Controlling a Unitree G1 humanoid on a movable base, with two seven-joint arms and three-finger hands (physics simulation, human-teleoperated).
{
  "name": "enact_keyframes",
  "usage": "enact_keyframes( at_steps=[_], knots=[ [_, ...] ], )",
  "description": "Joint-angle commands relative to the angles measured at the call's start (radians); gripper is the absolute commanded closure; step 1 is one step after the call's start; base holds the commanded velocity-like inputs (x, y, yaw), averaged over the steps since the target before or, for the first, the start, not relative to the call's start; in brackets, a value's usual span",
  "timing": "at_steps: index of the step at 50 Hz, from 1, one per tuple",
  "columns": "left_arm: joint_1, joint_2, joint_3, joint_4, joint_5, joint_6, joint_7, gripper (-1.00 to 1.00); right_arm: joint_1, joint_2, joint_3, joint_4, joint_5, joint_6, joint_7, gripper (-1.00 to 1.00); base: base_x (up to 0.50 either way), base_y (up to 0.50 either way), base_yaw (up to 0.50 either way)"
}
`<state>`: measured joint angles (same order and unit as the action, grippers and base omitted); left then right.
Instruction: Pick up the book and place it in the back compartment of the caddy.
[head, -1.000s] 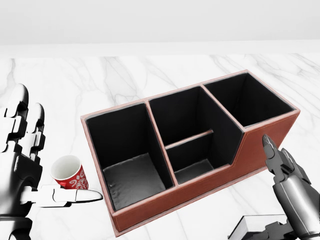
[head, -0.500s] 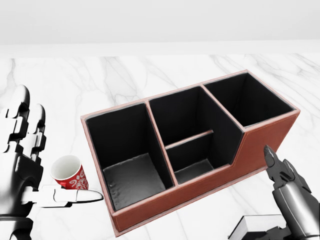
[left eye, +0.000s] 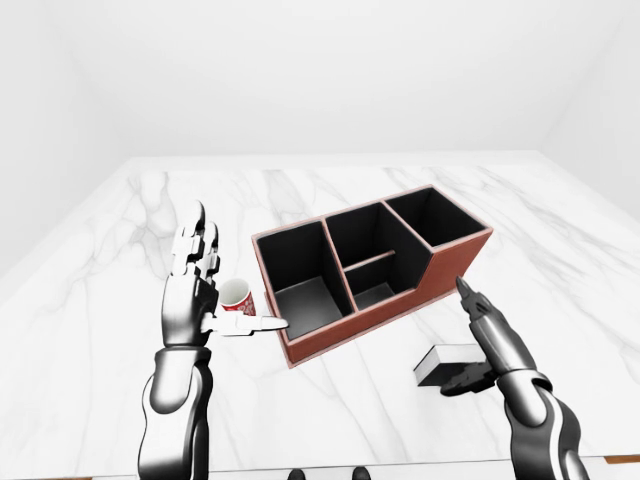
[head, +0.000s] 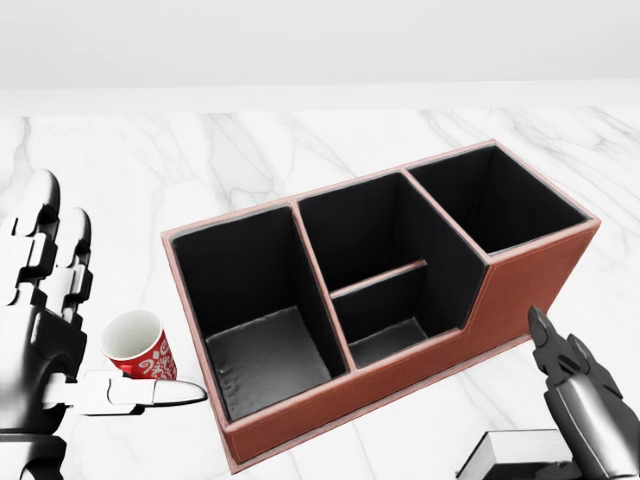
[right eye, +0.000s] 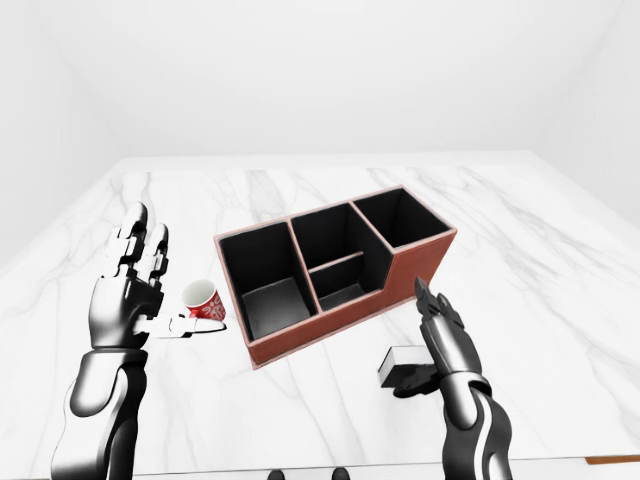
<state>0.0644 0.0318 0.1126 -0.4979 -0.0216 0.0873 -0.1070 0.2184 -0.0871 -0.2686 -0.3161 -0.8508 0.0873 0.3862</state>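
Note:
The book (left eye: 445, 362), white with a dark spine, lies flat on the marble table to the lower right of the caddy; it also shows in the right-eye view (right eye: 400, 365). The caddy (left eye: 455, 262) is brown outside and black inside, with all compartments empty. It has a large compartment at the left, a split middle and one at the upper right. My right hand (left eye: 468, 345) is open, its fingers stretched above the book's right end and its thumb by the book's near edge. My left hand (left eye: 215, 295) is open and raised, left of the caddy.
A red and white paper cup (left eye: 237, 297) stands between my left hand's thumb and the caddy's left end. The marble table (left eye: 330, 190) stretches wide on all sides, with its near edge at the bottom of the eye views.
My right hand has sunk lower in the head view, toward the book. The left hand, cup and caddy have not moved.

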Motion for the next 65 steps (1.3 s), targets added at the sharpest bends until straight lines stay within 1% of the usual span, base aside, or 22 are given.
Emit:
enact_keyframes(
  at_steps=[1, 60, 65],
  knots=[
    [0.002, 0.000, 0.000, -0.001, 0.000, 0.000, -0.001, -1.00, -0.004, -0.007, -0.006, 0.034, -0.007, 0.000, -0.011, -1.00, 0.00, 0.00, 0.00],
    [0.003, -0.001, -0.006, 0.000, 0.003, 0.000, -0.001, -1.00, -0.034, -0.036, -0.023, 0.108, 0.018, 0.000, -0.041, -1.00, 0.00, 0.00, 0.00],
    [0.003, -0.001, -0.006, -0.001, 0.004, 0.000, 0.000, -1.00, -0.044, -0.044, -0.022, 0.139, 0.022, 0.000, -0.055, -1.00, 0.00, 0.00, 0.00]
  ],
)
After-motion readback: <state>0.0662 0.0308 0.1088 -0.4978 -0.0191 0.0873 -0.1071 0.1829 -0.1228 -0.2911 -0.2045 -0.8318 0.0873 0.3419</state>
